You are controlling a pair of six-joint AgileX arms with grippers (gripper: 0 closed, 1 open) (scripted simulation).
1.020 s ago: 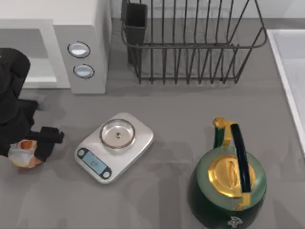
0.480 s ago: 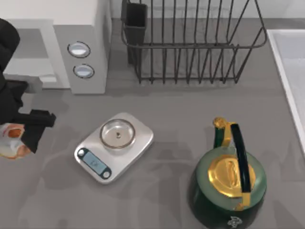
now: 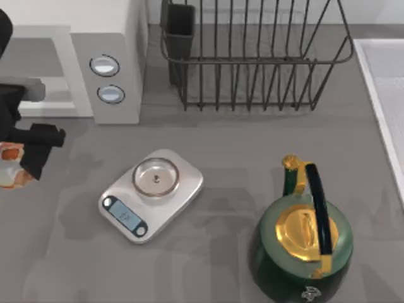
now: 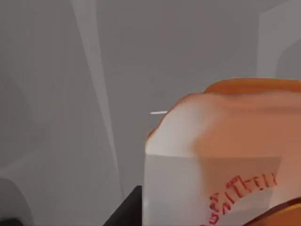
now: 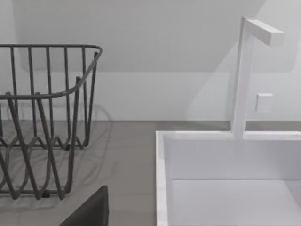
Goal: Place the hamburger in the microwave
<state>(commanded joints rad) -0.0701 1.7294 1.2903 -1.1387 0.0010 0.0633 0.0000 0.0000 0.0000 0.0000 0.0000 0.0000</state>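
Observation:
The hamburger (image 3: 9,172), an orange lump in a white wrapper, hangs at the table's far left edge, just in front of the microwave's open grey cavity (image 3: 38,69). My left gripper (image 3: 20,161) is shut on it, black fingers (image 3: 43,136) on either side. Seen from the left wrist, the hamburger (image 4: 225,155) looms close, red lettering on its wrapper, with grey surfaces behind it. The white microwave (image 3: 117,38) stands at the back left, two round knobs (image 3: 105,65) on its panel. A dark edge of my right gripper (image 5: 89,213) shows in the right wrist view, near the rack and sink.
A silver kitchen scale (image 3: 151,192) lies right of the hamburger. A black wire rack (image 3: 252,57) stands at the back centre, a green and gold kettle (image 3: 303,240) at the front right. A white sink (image 5: 225,174) with a faucet (image 5: 244,75) borders the right side.
My left gripper has carried the hamburger away from the front of the table towards the microwave's opening, drifting slightly left. The scale, kettle and rack have stayed put.

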